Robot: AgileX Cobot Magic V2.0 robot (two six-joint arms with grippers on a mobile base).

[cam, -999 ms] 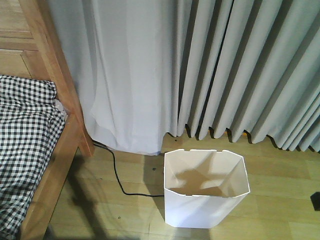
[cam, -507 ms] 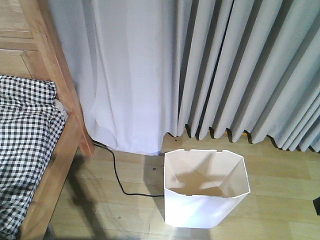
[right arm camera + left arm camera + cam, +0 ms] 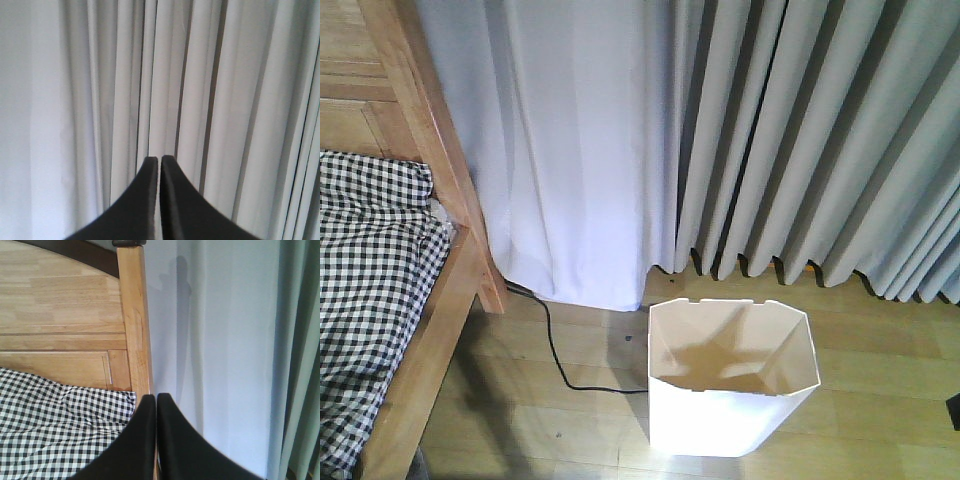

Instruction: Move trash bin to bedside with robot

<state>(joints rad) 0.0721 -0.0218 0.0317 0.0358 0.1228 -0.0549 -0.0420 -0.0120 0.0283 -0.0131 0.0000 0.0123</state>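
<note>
The white trash bin [image 3: 732, 380] stands upright and empty on the wooden floor, lower middle of the front view, right of the bed. The light-brown wooden bed frame [image 3: 425, 130] with black-and-white checked bedding [image 3: 370, 270] fills the left side. It also shows in the left wrist view, post [image 3: 134, 320] and bedding [image 3: 60, 430]. My left gripper [image 3: 156, 398] is shut and empty, pointing at the bed post. My right gripper [image 3: 159, 159] is shut and empty, facing grey curtains. Neither gripper shows in the front view.
Grey pleated curtains [image 3: 770, 140] hang behind the bin, reaching the floor. A loose black cable [image 3: 555, 350] runs on the floor from the bed post towards the bin's left side. A dark object [image 3: 954, 410] sits at the right edge.
The bin sits in the same place in the front view as one second ago. The dark object at the right edge has slid down and outward.
</note>
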